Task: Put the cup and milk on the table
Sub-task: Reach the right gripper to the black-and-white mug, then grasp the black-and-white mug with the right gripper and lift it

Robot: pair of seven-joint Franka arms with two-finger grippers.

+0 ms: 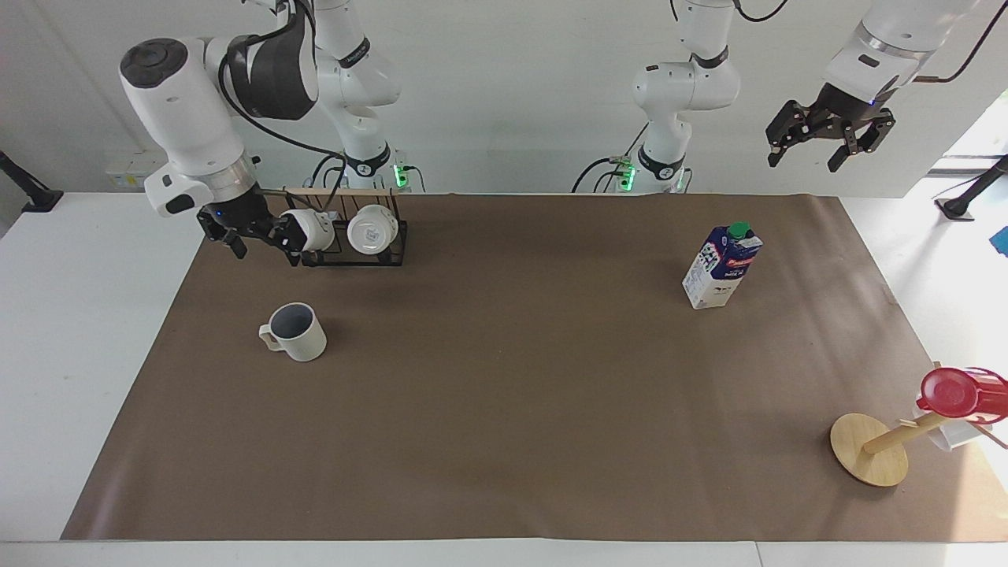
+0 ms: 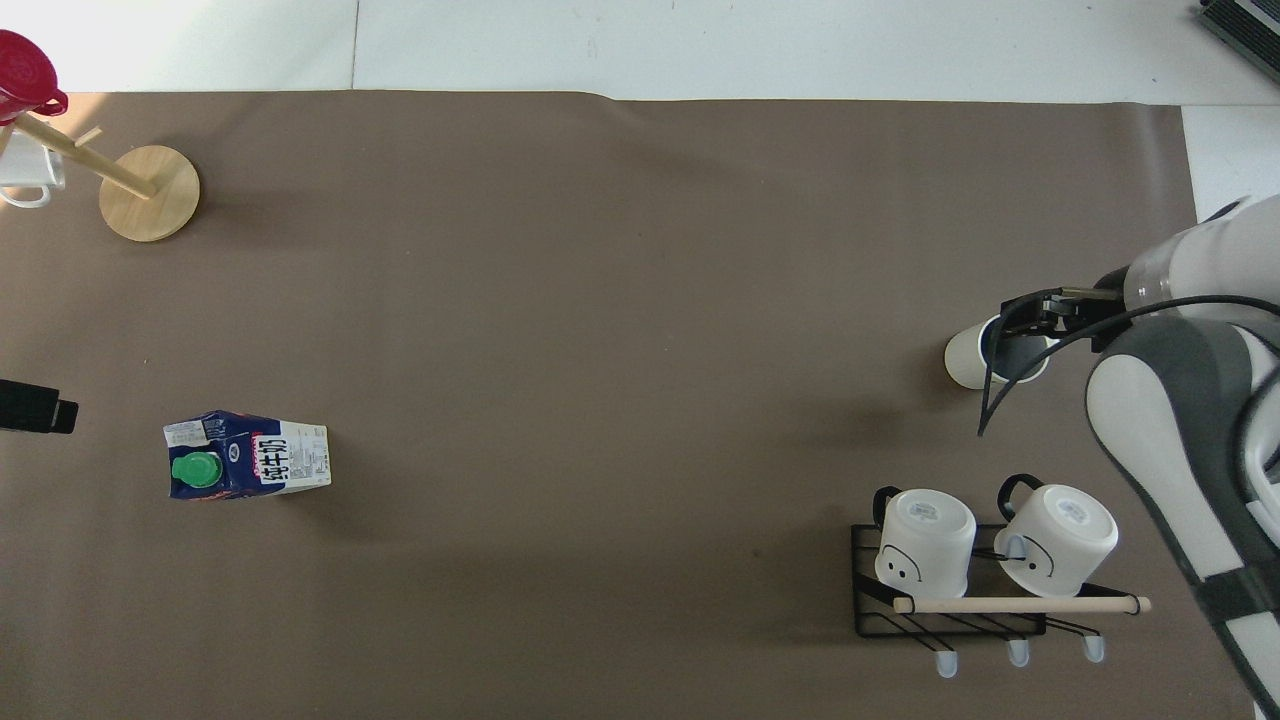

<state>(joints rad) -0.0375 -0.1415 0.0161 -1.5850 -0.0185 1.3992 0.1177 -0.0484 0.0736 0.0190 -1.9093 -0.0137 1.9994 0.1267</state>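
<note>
The cream-white cup [image 1: 295,332] [image 2: 968,358] stands upright on the brown paper of the table [image 1: 504,425], toward the right arm's end. My right gripper [image 1: 264,248] [image 2: 1025,322] hangs open in the air over it, holding nothing and well clear of its rim. The milk [image 1: 720,268] [image 2: 250,468], a blue-and-white carton with a green cap, stands upright toward the left arm's end. My left gripper [image 1: 803,161] waits open and empty, high above that end of the table; only its black tip [image 2: 30,408] shows in the overhead view.
A black wire rack [image 1: 391,253] [image 2: 865,580] with two white mugs sits nearer to the robots than the cup. A wooden mug tree [image 1: 870,449] [image 2: 150,190] carrying a red cup [image 1: 949,392] [image 2: 25,75] stands at the table's corner farthest from the robots, at the left arm's end.
</note>
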